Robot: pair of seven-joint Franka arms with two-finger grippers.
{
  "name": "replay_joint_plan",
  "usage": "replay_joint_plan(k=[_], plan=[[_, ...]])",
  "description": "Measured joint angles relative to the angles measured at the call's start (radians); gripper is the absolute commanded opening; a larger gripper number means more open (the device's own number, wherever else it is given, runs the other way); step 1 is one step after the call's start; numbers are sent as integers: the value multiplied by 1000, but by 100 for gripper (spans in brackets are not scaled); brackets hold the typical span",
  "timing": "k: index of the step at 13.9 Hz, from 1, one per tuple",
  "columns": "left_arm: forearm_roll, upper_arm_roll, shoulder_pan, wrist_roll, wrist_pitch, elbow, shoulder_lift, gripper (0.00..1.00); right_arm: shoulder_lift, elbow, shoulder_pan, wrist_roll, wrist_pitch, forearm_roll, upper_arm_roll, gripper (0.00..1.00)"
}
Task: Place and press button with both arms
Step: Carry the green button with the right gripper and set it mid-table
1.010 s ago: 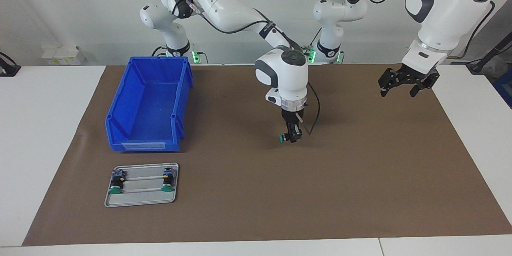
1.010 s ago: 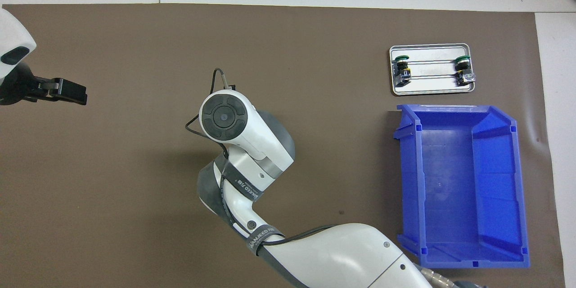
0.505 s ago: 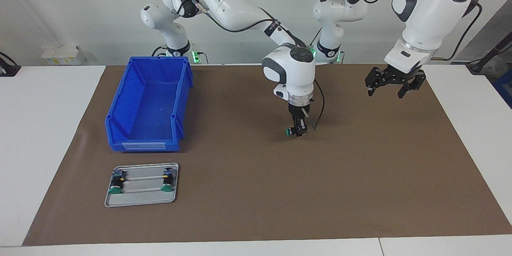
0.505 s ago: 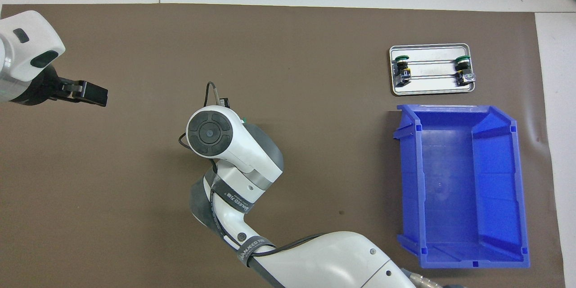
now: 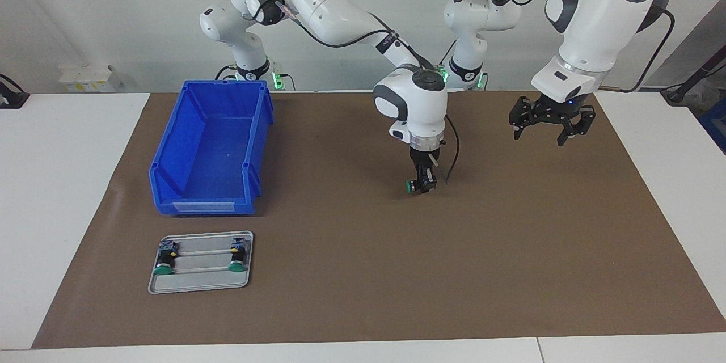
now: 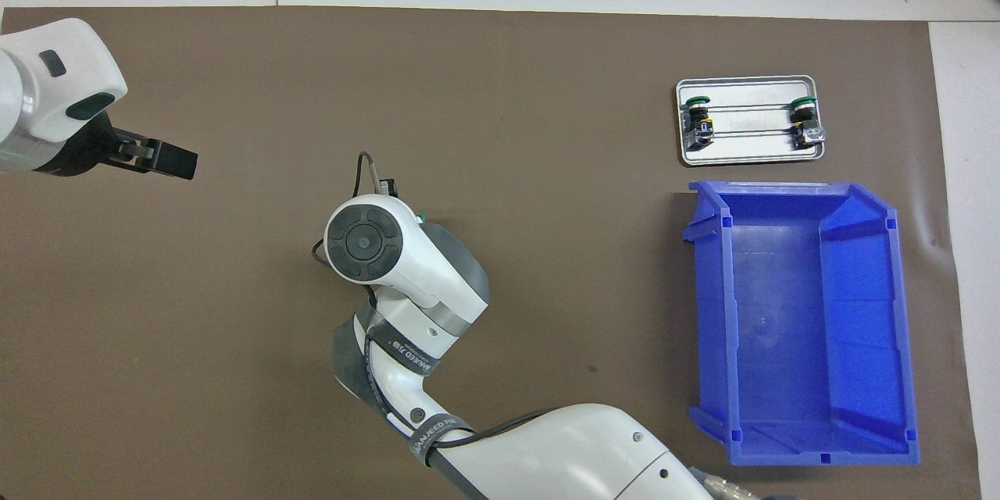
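Observation:
My right gripper (image 5: 422,186) is shut on a green-capped button (image 5: 409,185) and holds it low over the middle of the brown mat, cap sideways toward the right arm's end. I cannot tell whether it touches the mat. In the overhead view the right wrist (image 6: 366,240) hides the gripper; only a sliver of the green cap (image 6: 423,215) shows. My left gripper (image 5: 539,135) is open and empty, up in the air over the mat toward the left arm's end; it also shows in the overhead view (image 6: 173,162).
A metal tray (image 5: 199,283) holds two more green-capped buttons (image 5: 163,266) (image 5: 236,262), farther from the robots than the empty blue bin (image 5: 212,153). Both also show in the overhead view: tray (image 6: 750,144), bin (image 6: 797,320). White table surrounds the mat.
My right gripper has carried the button a little toward the robots' bases and is still moving. My left gripper has moved inward toward the table's middle at about the same height.

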Motion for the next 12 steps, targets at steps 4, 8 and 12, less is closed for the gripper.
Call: replay_joint_plan(k=[4, 8, 12], plan=[[0, 0, -1, 115, 123, -81, -18, 100, 0, -21, 19, 0, 6, 0, 0, 41], [0, 5, -1, 357, 156, -140, -46, 100, 0, -43, 18, 0, 45, -1, 0, 100], [0, 5, -1, 558, 180, -155, -57, 100, -12, -40, 8, -46, 52, -2, -6, 100]])
